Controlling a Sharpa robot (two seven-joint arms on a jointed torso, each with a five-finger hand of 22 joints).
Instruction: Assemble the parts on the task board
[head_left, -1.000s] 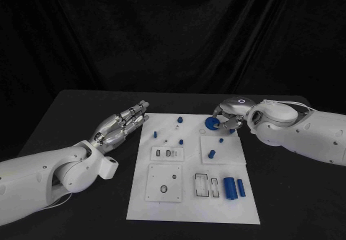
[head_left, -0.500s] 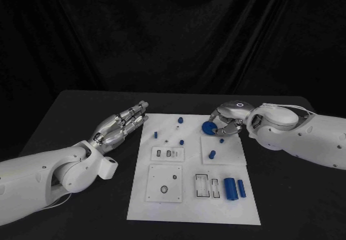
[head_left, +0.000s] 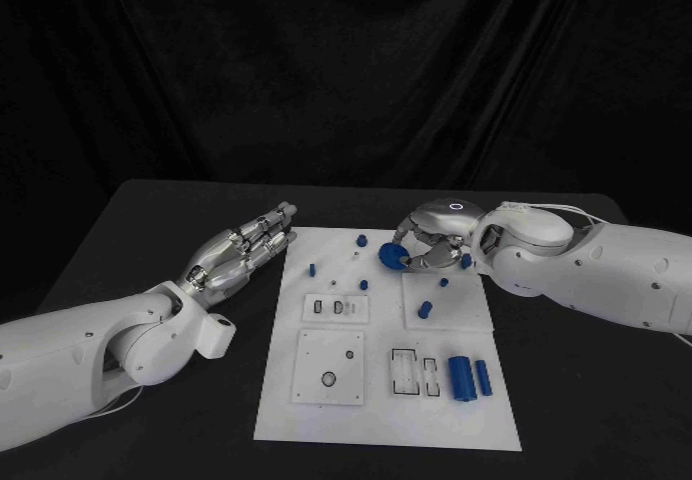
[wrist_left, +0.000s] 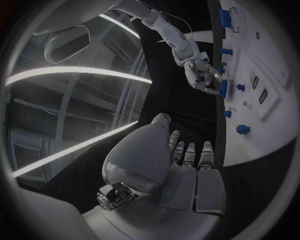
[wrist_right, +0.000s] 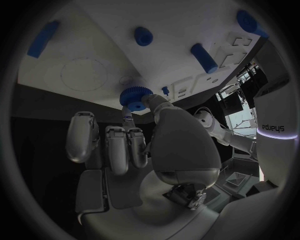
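- up near the far edge of the task board (head_left: 378, 420), the right hand (head_left: 426, 245) pinches a blue toothed gear (head_left: 391, 256) just above the white surface.
- left hand (head_left: 238, 255) hovers off the board's left edge above the desk (head_left: 144, 230), fingers straight and released, holding nothing.
- two blue cylinders (head_left: 469, 377) lie near the board's near right corner.

We can't tell the tiny far parts (head_left: 352, 253) on the task board (head_left: 378, 410); right hand (head_left: 427, 243) hides pt of the blue gear (head_left: 391, 256).
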